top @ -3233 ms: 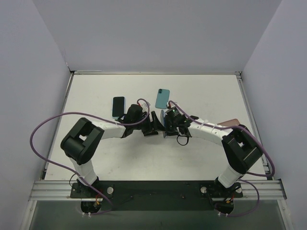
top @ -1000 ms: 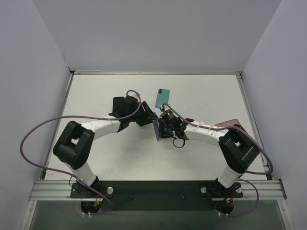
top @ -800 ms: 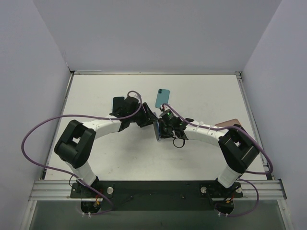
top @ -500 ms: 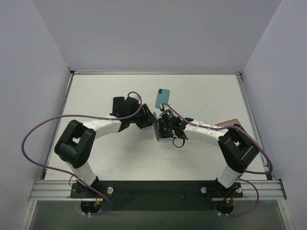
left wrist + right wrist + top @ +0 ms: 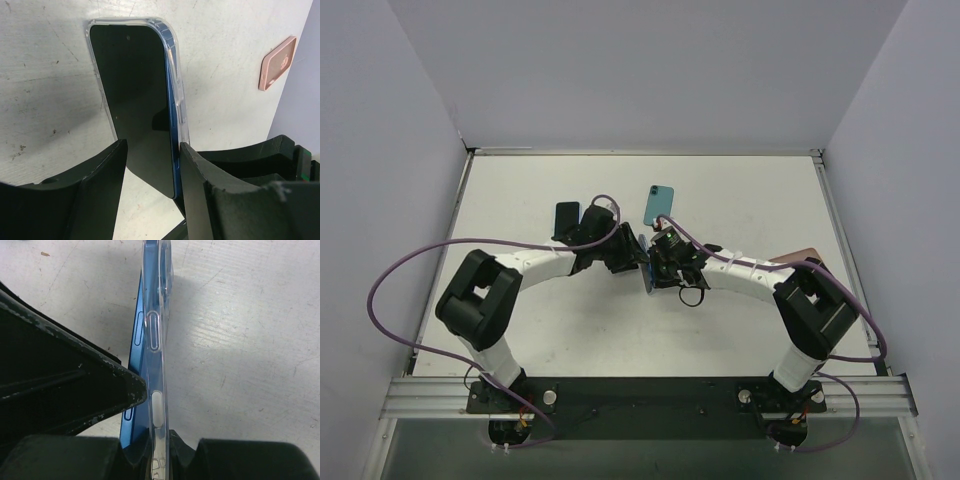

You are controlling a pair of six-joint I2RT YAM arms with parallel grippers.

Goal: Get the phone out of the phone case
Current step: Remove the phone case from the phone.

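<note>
A blue phone (image 5: 135, 100) in a clear case (image 5: 172, 55) stands on edge at the table's middle (image 5: 647, 272). My right gripper (image 5: 157, 440) is shut on its lower end, pinching only the clear case (image 5: 156, 340). The phone's blue side stands slightly apart from the case wall. My left gripper (image 5: 152, 150) is open, with the phone's screen between its fingers. Its right finger (image 5: 200, 170) touches the phone's blue edge, and it shows as a scuffed black finger (image 5: 75, 390) in the right wrist view. In the top view the two grippers meet, left (image 5: 632, 252) and right (image 5: 658, 268).
A teal phone (image 5: 659, 205) lies flat just behind the grippers. A black phone (image 5: 565, 217) lies at the left behind my left arm. A pink case (image 5: 798, 256) lies to the right, also seen in the left wrist view (image 5: 276, 63). Purple cables loop beside both arms.
My left gripper has turned a little and partly closed at the held phone. The right gripper has kept its grip and shifted slightly left.
</note>
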